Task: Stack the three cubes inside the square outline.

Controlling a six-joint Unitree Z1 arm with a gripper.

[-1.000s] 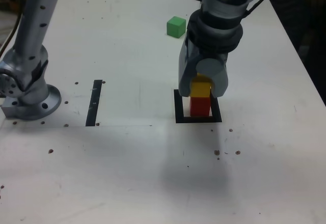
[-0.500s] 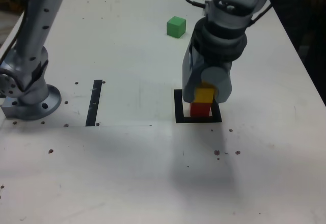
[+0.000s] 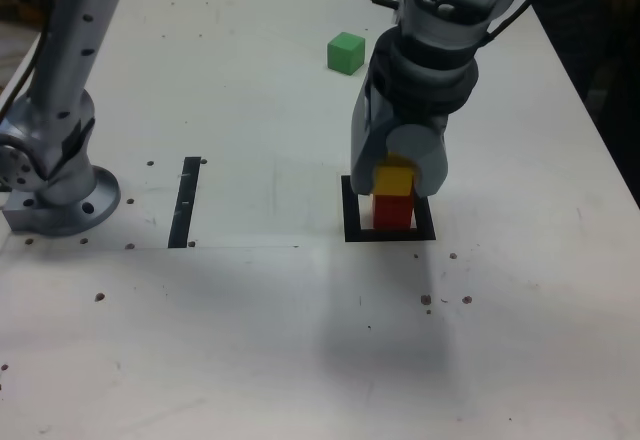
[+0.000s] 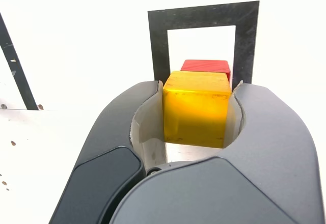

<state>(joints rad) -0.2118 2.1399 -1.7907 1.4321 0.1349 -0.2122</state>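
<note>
- My arm reaches down over the white table from the far side in the exterior view, wrist bent so that my gripper points at the square outline.
- My fingers are clamped on the yellow cube, one pad against each side face, as the wrist view shows.
- In the exterior view the yellow cube sits directly above the red cube; whether the two are touching I cannot tell.
- The red cube stands inside the square outline, on its pale centre.
- Three cubes in all: one yellow, one red, one green.
- The green cube lies alone on the table, well apart from the outline, toward the far edge.
- One square outline; one narrow black strip lies to the exterior view's left of it.
- My base is bolted near the exterior view's left edge.
- No brand, label or writing is legible on any of these.
</note>
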